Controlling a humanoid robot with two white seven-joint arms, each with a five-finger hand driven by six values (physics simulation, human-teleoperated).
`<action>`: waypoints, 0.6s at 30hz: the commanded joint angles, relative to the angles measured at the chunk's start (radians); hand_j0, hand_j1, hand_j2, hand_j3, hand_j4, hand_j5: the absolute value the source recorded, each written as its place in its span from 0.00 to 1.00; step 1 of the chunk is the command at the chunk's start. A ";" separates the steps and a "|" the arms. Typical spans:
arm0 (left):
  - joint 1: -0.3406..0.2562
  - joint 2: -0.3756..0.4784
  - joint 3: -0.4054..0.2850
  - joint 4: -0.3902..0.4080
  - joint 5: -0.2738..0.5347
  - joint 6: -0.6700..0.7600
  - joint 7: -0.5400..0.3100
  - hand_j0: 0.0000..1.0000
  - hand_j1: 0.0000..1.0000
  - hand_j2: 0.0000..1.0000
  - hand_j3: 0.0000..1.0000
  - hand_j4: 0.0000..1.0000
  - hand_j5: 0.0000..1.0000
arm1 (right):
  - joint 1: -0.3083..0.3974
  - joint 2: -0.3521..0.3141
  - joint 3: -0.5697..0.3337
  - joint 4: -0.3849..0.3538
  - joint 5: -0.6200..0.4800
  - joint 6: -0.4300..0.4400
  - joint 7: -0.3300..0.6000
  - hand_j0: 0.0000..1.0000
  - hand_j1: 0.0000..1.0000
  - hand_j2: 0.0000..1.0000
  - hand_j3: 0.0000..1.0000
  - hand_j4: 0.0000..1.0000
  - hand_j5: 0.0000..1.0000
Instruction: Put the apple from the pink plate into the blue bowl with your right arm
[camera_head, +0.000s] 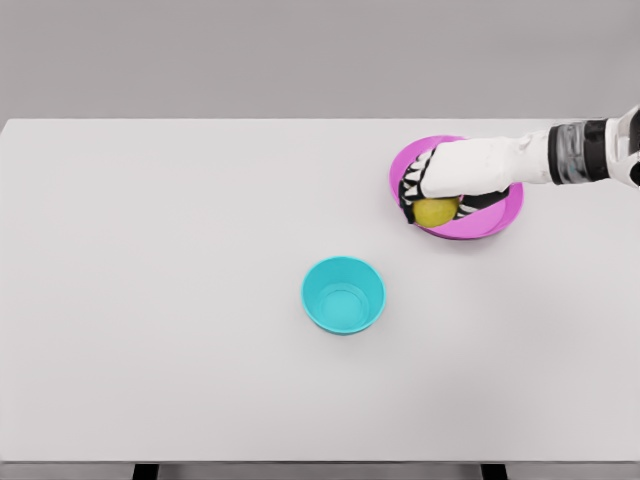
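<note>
On the pink plate: the apple (436, 211) is seen yellow-green, low on the pink plate (505, 215), at the far right of the worktop (160, 300).
Right hand: the right hand (437, 190) is draped over the apple from above, its fingers (412, 192) curled down around the left side; it appears clamped on the fruit, though contact underneath is hidden.
Left arm: not seen anywhere in the head view.
Blue bowl: the blue bowl (343, 294) is found well apart from the plate, nearer the camera and to the left, with nothing in it.
Risk, slip: a round, smooth fruit could be squeezed out of a shallow fingertip hold as it is lifted.
Risk, plate: the plate could be dragged or tipped if a finger is caught under its rim.
Risk, drop: a release off-centre could see the apple bounced off the bowl's rim.
Orientation: no stem can be made out, so its heading cannot be told.
Long axis: none is evident; the apple is read as roughly round.
</note>
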 joint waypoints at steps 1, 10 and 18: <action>0.000 0.000 0.000 0.001 0.001 0.000 0.000 1.00 1.00 1.00 1.00 1.00 1.00 | 0.000 -0.020 0.001 -0.128 -0.007 0.003 0.002 0.40 0.40 0.40 0.40 0.40 0.40; 0.000 0.000 0.000 0.000 -0.001 0.000 0.000 1.00 1.00 1.00 1.00 1.00 1.00 | 0.020 0.061 0.030 -0.200 -0.020 0.003 -0.006 0.40 0.40 0.40 0.40 0.40 0.40; 0.000 0.000 0.000 0.000 0.001 0.000 0.000 1.00 1.00 1.00 1.00 1.00 1.00 | 0.028 0.073 0.040 -0.188 -0.021 0.003 -0.001 0.41 0.41 0.41 0.41 0.41 0.41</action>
